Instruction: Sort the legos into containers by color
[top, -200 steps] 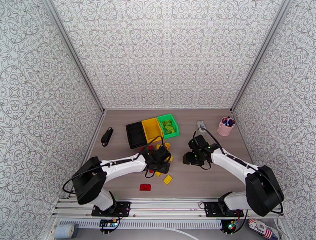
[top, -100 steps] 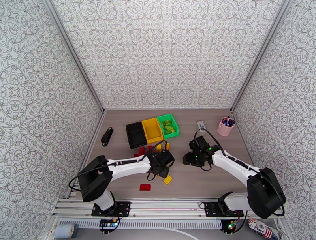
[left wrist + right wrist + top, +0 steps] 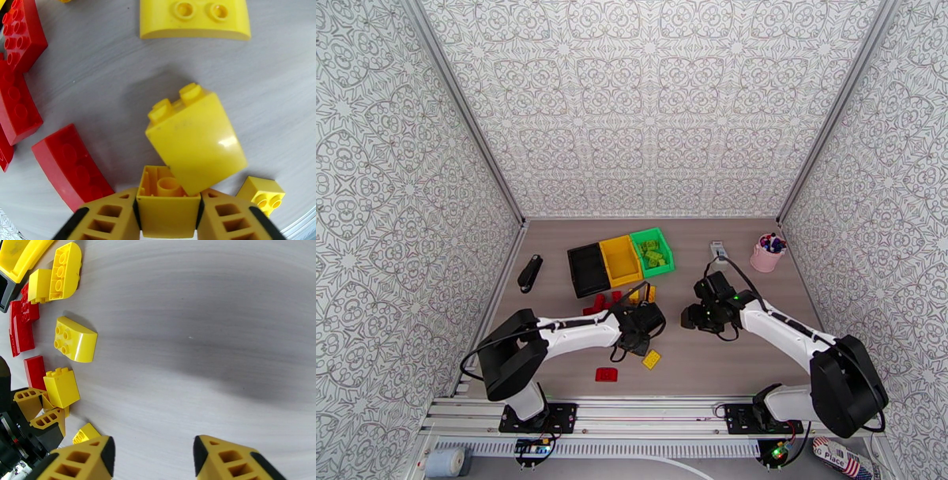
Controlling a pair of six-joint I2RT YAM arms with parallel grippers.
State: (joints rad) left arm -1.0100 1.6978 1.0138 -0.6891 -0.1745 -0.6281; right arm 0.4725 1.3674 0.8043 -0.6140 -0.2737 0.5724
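Fingers on the left (image 3: 106, 215) are pinching a small yellow lego (image 3: 168, 207), with a bigger sloped yellow lego (image 3: 195, 142) leaning on it just ahead. Right fingers (image 3: 229, 459) are spread apart over the desk (image 3: 205, 338).

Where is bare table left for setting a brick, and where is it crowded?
Free: wood under the open right claw and toward the pink cup. Crowded: loose bricks between the bins and left claw, which grips a yellow brick.

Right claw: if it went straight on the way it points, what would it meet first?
Probably bare table: nothing lies ahead of the open right claw, and the legos sit aside. Depth unclear.
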